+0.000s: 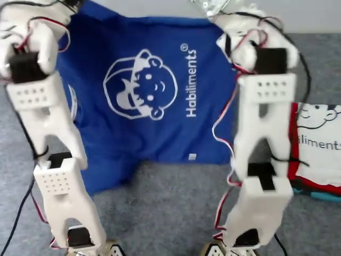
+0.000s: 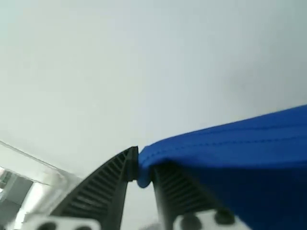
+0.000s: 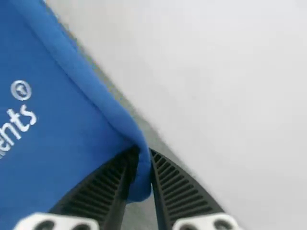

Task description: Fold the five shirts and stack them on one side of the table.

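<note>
1. Worktop [image 1: 170, 213]: grey, with a fabric-like surface. It carries all items listed below.

2. Blue shirt [image 1: 133, 138]: held up over the middle and far part of the worktop, with the white printed side facing up. The near edge lies on the worktop. The near corner on the left arm's side is rumpled and partly covered by that arm. The two far corners are held, one by each gripper.

3. Left arm [image 1: 53, 133] and right arm [image 1: 264, 133]: both white, and both extend from the near edge toward the far edge, one along each side of the blue shirt.

4. Stack of folded shirts [image 1: 319, 138]: on the worktop just beyond the right arm, at the right side. A white printed shirt is on top, a red layer [image 1: 293, 144] shows beneath it, and a teal edge [image 1: 325, 196] shows at the bottom.

5. Left gripper [image 2: 143, 165]: black ribbed jaws pinching a folded edge of the blue shirt [image 2: 240, 153], raised against a pale background.

6. Right gripper [image 3: 142, 158]: jaws pressed onto a corner of the blue shirt [image 3: 57, 134], close to the end of the printed lettering.
</note>
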Tool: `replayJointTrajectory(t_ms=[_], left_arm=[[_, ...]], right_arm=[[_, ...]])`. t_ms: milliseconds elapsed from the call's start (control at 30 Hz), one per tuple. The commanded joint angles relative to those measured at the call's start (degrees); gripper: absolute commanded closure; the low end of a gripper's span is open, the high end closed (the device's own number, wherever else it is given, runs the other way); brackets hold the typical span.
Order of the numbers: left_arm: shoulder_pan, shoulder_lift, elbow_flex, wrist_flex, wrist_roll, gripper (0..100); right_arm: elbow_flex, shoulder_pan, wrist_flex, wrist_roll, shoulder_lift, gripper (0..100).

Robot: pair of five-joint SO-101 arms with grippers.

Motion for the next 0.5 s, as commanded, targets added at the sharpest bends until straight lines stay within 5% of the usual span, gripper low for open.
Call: replayJointTrajectory(t_ms=[0,467], left_arm=[[1.76,-10.11,-5.58,4.75,2.02,98],[3.08,-33.32,-2.51,8.62,6.33,98]], right_arm=[[-2.73,-0.31,4.97,0.18,-11.74,98.7],[-2.73,0.22,17.45,0.53,-35.74,98.7]])
